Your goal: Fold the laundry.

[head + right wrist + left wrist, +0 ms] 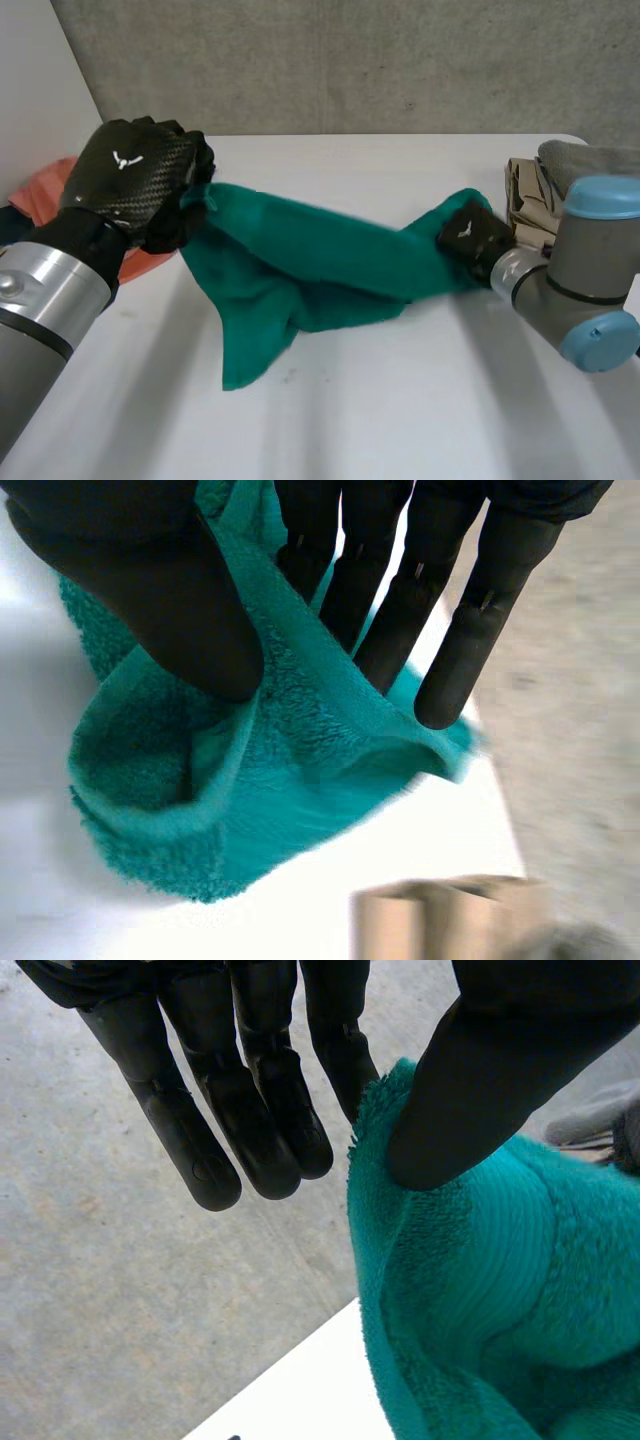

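The head camera looks down on the table [400, 420] from behind; each wrist camera sits close along its palm, all sharing the green towel [300, 260]

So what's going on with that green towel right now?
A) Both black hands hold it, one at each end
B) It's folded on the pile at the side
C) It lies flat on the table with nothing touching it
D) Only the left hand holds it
A: the left hand pinches one end of the green towel and the right hand pinches the other, with the cloth hanging between them above the table.
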Available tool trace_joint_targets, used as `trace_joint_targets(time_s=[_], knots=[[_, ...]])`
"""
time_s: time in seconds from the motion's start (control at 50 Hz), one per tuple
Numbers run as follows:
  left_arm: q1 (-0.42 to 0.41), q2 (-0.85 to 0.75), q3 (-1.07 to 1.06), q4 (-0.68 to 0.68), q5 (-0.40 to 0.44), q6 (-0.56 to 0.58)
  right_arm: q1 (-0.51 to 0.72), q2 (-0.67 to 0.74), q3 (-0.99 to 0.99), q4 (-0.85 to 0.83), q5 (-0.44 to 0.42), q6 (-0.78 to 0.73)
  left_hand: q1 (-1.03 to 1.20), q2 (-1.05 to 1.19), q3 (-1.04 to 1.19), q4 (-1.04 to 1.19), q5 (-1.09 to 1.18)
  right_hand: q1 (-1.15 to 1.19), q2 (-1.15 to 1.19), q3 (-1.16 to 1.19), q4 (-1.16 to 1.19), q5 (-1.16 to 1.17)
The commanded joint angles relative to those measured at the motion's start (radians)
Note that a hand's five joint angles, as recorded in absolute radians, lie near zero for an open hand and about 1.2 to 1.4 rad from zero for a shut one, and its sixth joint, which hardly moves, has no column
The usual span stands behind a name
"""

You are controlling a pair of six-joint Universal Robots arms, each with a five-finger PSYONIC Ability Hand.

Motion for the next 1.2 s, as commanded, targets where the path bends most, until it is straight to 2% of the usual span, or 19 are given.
trace_joint_targets(time_s=[0.02, 0.08, 0.18, 0.26, 0.4, 0.54, 0.64, 0.7, 0.78, 0.8, 0.86, 0.88, 0.96, 1.02, 1.08, 1.2], knots=[[0.039, 0.020, 0.042, -0.007, -0.006, 0.005, -0.026, -0.373, 0.031, -0.047, 0.036, 0.224, 0.261, 0.200, 0.203, 0.196, 0.253, 0.297, 0.220, 0.215, 0.200, 0.259], [0.078, 0.061, 0.075, -0.015, -0.005, 0.005, -0.046, -0.444, 0.018, 0.010, 0.031, 0.285, 0.261, 0.200, 0.203, 0.196, 0.253, 0.297, 0.220, 0.215, 0.200, 0.259], [0.176, 0.119, 0.127, -0.056, 0.004, 0.004, -0.185, -0.493, -0.086, 0.279, 0.019, 0.306, 0.261, 0.200, 0.203, 0.196, 0.253, 0.297, 0.220, 0.215, 0.200, 0.259], [0.233, 0.124, 0.160, -0.116, 0.010, 0.002, -0.217, -0.522, -0.149, 0.440, 0.005, 0.307, 0.261, 0.200, 0.203, 0.196, 0.253, 0.297, 0.220, 0.215, 0.200, 0.259], [0.253, 0.093, 0.176, -0.165, 0.012, 0.008, -0.225, -0.576, -0.134, 0.574, -0.016, 0.296, 0.261, 0.200, 0.203, 0.196, 0.253, 0.297, 0.220, 0.215, 0.200, 0.259], [0.240, -0.135, 0.179, -0.160, 0.013, 0.030, -0.228, -0.515, -0.078, 0.608, -0.052, 0.298, 0.261, 0.200, 0.203, 0.196, 0.253, 0.297, 0.220, 0.215, 0.200, 0.259], [0.212, -0.354, 0.284, -0.114, 0.007, 0.049, -0.213, -0.296, -0.163, 0.530, -0.039, 0.315, 0.261, 0.200, 0.203, 0.196, 0.253, 0.297, 0.220, 0.215, 0.200, 0.259], [0.195, -0.500, 0.433, -0.049, -0.005, 0.056, -0.201, -0.236, -0.231, 0.453, -0.010, 0.353, 0.261, 0.200, 0.203, 0.196, 0.253, 0.297, 0.220, 0.215, 0.200, 0.259], [0.191, -0.606, 0.678, 0.047, -0.042, 0.065, -0.162, -0.174, -0.361, 0.236, 0.077, 0.453, 0.261, 0.200, 0.203, 0.196, 0.253, 0.297, 0.220, 0.215, 0.200, 0.259], [0.194, -0.634, 0.776, 0.097, -0.065, 0.063, -0.150, -0.166, -0.395, 0.109, 0.106, 0.494, 0.261, 0.200, 0.203, 0.196, 0.253, 0.297, 0.220, 0.215, 0.200, 0.259], [0.198, -0.661, 0.890, 0.194, -0.094, 0.054, -0.144, -0.171, -0.413, -0.120, 0.140, 0.552, 0.261, 0.200, 0.203, 0.196, 0.253, 0.297, 0.220, 0.215, 0.200, 0.259], [0.200, -0.669, 0.936, 0.275, -0.111, 0.054, -0.142, -0.179, -0.407, -0.282, 0.158, 0.592, 0.261, 0.200, 0.203, 0.196, 0.253, 0.297, 0.220, 0.215, 0.200, 0.259], [0.200, -0.669, 0.952, 0.456, -0.143, 0.054, -0.136, -0.199, -0.352, -0.582, 0.185, 0.664, 0.261, 0.200, 0.203, 0.196, 0.253, 0.297, 0.220, 0.215, 0.200, 0.259], [0.198, -0.672, 0.943, 0.504, -0.146, 0.053, -0.136, -0.199, -0.332, -0.616, 0.179, 0.681, 0.261, 0.200, 0.203, 0.196, 0.253, 0.297, 0.220, 0.215, 0.200, 0.259], [0.198, -0.675, 0.895, 0.490, -0.145, 0.053, -0.139, -0.186, -0.322, -0.602, 0.179, 0.688, 0.261, 0.200, 0.203, 0.196, 0.253, 0.297, 0.220, 0.215, 0.200, 0.259], [0.198, -0.675, 0.712, 0.476, -0.135, 0.051, -0.141, -0.119, -0.272, -0.481, 0.139, 0.686, 0.261, 0.200, 0.203, 0.196, 0.253, 0.297, 0.220, 0.215, 0.200, 0.259]])
